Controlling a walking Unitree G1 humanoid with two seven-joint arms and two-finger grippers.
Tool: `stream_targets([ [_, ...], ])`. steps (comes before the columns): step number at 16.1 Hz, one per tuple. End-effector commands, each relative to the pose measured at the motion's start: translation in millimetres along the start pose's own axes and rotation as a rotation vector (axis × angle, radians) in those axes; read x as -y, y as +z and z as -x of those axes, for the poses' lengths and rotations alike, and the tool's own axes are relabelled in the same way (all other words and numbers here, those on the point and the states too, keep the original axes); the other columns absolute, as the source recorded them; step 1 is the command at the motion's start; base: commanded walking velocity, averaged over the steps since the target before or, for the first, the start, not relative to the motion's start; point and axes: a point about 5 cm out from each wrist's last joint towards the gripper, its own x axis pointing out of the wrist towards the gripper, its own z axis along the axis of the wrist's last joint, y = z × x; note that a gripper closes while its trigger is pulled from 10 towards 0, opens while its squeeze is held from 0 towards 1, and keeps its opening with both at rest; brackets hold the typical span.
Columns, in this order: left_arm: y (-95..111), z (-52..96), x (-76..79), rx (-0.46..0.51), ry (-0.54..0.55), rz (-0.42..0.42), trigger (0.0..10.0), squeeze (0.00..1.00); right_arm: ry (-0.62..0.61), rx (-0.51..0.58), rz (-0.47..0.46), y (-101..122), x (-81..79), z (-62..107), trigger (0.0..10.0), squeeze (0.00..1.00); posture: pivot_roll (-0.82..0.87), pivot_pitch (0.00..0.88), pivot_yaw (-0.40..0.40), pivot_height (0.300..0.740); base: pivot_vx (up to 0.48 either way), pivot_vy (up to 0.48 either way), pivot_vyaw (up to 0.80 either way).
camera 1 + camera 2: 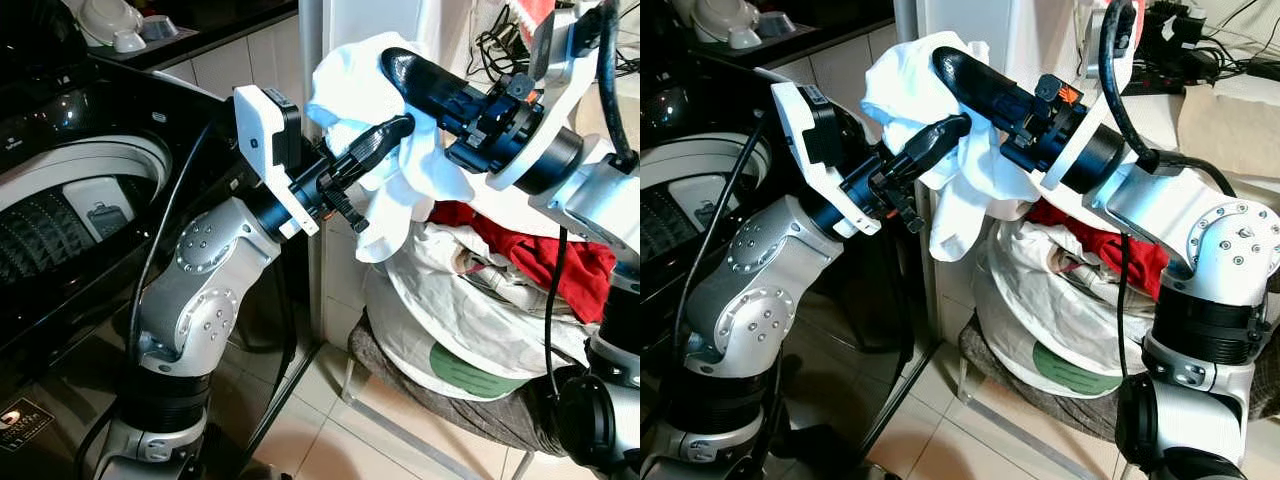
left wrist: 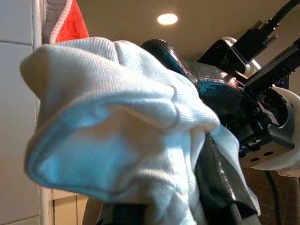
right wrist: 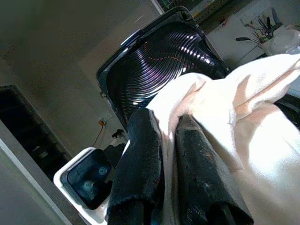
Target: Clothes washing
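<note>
White cloth hung in the air between the washing machine and the laundry pile, held up by both hands. The right hand reached in from the right with its arm almost level, and its two black fingers were closed on a fold of the cloth. The left hand pointed up toward the right from a bent arm, its fingers pinching the same cloth from below.
</note>
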Motion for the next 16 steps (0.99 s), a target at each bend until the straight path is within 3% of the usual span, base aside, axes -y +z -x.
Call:
stream_targets([
  [1,-13.5,9.5,-17.4,-0.085,0.150,-0.001,0.0,0.00,0.124,-0.069,0.020,-8.8,-20.2,-7.9,0.0,0.00,-0.03,0.000,0.037,0.740,0.000,0.000,0.00],
  [4,-10.3,8.7,-16.7,-0.064,0.146,-0.009,0.0,0.00,0.118,-0.064,0.025,-8.5,-20.6,-8.4,0.0,0.00,-0.03,0.000,0.040,0.740,0.000,0.000,0.00],
  [5,-9.3,8.8,-17.2,-0.060,0.149,-0.017,0.0,0.48,0.118,-0.060,0.032,-7.6,-21.0,-8.5,0.0,0.00,-0.03,0.000,0.040,0.740,0.000,0.000,0.00],
  [6,-8.5,8.9,-17.8,-0.057,0.152,-0.023,0.0,0.49,0.118,-0.056,0.040,-6.7,-21.3,-8.8,0.0,0.00,-0.03,0.000,0.039,0.740,0.000,0.000,0.00],
  [10,-6.6,9.6,-19.1,-0.046,0.158,-0.029,0.0,0.36,0.106,-0.051,0.049,-5.9,-20.6,-9.5,0.0,0.00,-0.03,0.000,0.038,0.740,0.000,0.000,0.00],
  [11,-6.4,9.6,-19.4,-0.044,0.159,-0.031,0.0,0.34,0.097,-0.049,0.066,-5.3,-20.0,-9.9,6.0,0.00,-0.03,0.000,0.037,0.740,0.000,0.000,0.00],
  [12,-6.1,9.8,-19.8,-0.040,0.162,-0.030,0.0,0.34,0.103,-0.041,0.053,-5.2,-19.1,-10.6,10.0,1.00,-0.03,0.000,0.037,0.740,0.000,0.000,0.00],
  [16,-3.6,12.1,-24.2,-0.028,0.184,-0.045,0.0,0.33,0.061,0.003,0.065,3.6,-13.6,-7.1,10.0,1.00,-0.03,0.000,0.035,0.740,0.000,0.000,0.00],
])
